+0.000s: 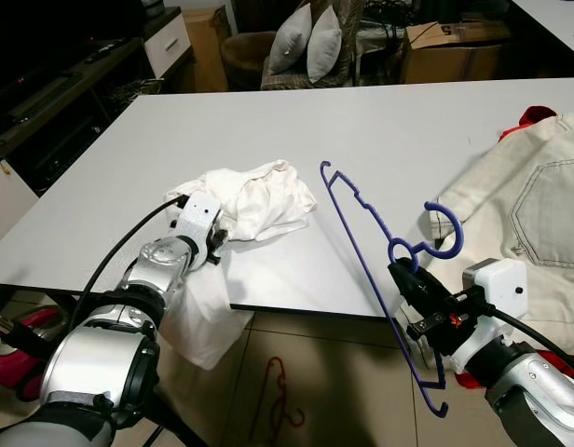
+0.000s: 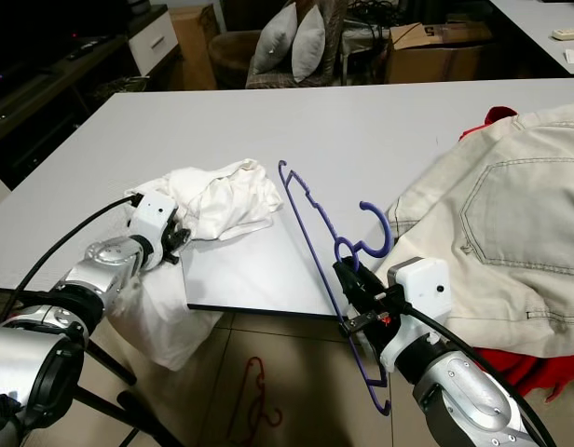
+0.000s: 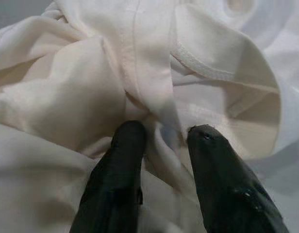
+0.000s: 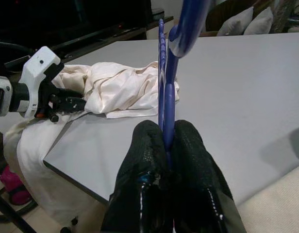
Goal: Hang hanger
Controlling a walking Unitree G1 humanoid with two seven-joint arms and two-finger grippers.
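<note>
I hold the blue hanger (image 1: 362, 219) in the right gripper (image 1: 410, 279), jaws closed tight on the wire just below its hook; the right wrist view confirms both pads pinching the blue stem. From that grip the hanger slants from the counter's near edge, at about 5 o'clock in the head view, up toward 11 o'clock, with its far shoulder over the white counter (image 1: 380, 121) and its lower corner hanging past the edge above the floor. I judge this grip near the hook keeps the shoulders free to enter a garment. The left gripper (image 1: 220, 240) sits at 8 o'clock, jaws narrowly parted around a fold of the white garment (image 1: 254, 200), which lies bunched on the counter with one part draped over the near edge; whether the fold is firmly pinched I cannot tell. The hold appears meant to steady the cloth or open it for the hanger. A beige garment (image 1: 529, 214) lies at 3 o'clock, and a red hanger (image 1: 273, 396) lies on the floor below.
</note>
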